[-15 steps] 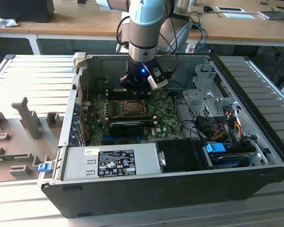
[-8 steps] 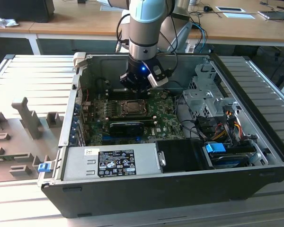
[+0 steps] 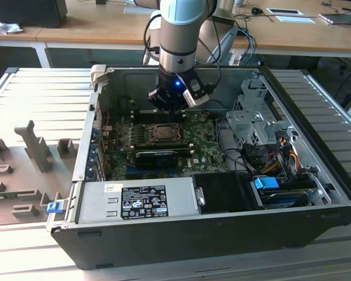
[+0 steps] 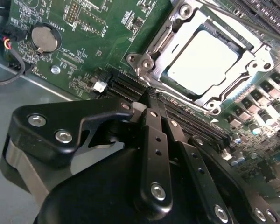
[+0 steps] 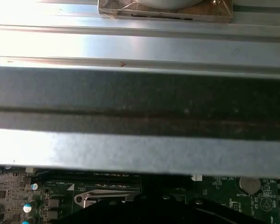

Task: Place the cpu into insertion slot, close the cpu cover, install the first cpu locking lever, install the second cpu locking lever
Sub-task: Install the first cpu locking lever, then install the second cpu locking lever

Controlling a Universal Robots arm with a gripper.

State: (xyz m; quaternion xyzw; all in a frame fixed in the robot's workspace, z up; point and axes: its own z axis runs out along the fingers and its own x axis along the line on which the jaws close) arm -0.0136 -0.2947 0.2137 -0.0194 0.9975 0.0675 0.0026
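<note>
The cpu [image 4: 203, 63] lies flat in the insertion slot [image 3: 161, 133] on the green motherboard, its silvery top facing up. The cpu cover [image 4: 173, 29] is down over it, and its window frames the chip. In the second wrist view my gripper [image 4: 150, 97] hangs just off one corner of the socket frame, above the long black memory slots, with its black fingers [image 4: 153, 135] pressed together and nothing between them. In the exterior view the gripper [image 3: 167, 109] hovers over the far edge of the socket. How the locking levers stand I cannot tell.
The open computer case [image 3: 88, 152] walls in the board. A power supply [image 3: 137, 202] fills the near side, and a drive cage with cables [image 3: 263, 134] stands at the exterior view's right. A coin battery [image 4: 44, 38] sits on the board. The case wall [image 5: 140, 102] is close by.
</note>
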